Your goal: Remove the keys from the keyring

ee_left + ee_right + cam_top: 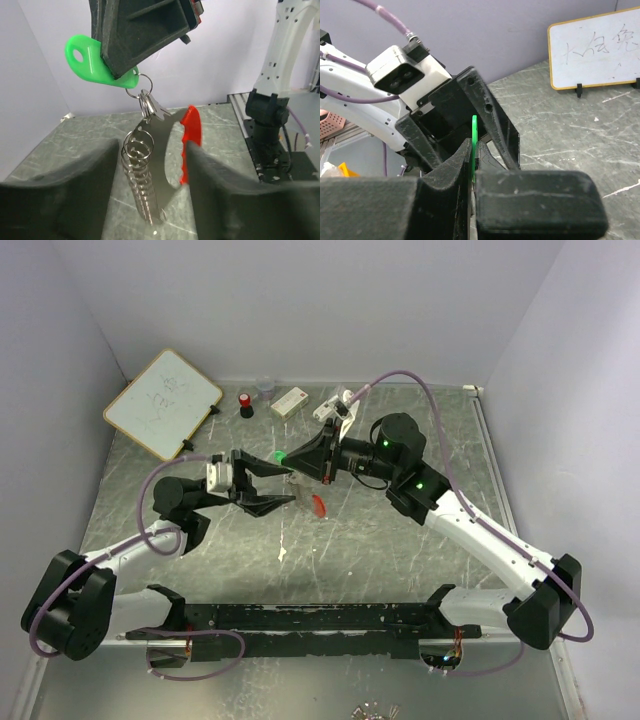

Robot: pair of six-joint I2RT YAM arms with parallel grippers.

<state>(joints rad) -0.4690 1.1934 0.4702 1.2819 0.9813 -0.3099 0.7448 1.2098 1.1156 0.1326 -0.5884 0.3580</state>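
Note:
My right gripper (288, 457) is shut on the green tag (281, 455) and holds it above the table. In the left wrist view the green tag (95, 62) hangs from the right gripper (116, 70). Under it hangs the silvery keyring (140, 170), a small ring and a long coil. The red edge of a flat metal piece hangs beside the coil, and it also shows in the top view (318, 505). My left gripper (150, 200) is open, with the coil between its fingers (60, 200) and untouched. In the right wrist view the green tag (474, 135) shows edge-on between the pads.
A whiteboard (163, 402) stands at the back left. A red-and-black cylinder (245, 405), a small grey cup (265, 388) and two white blocks (289, 401) lie along the back wall. White walls enclose the table on three sides.

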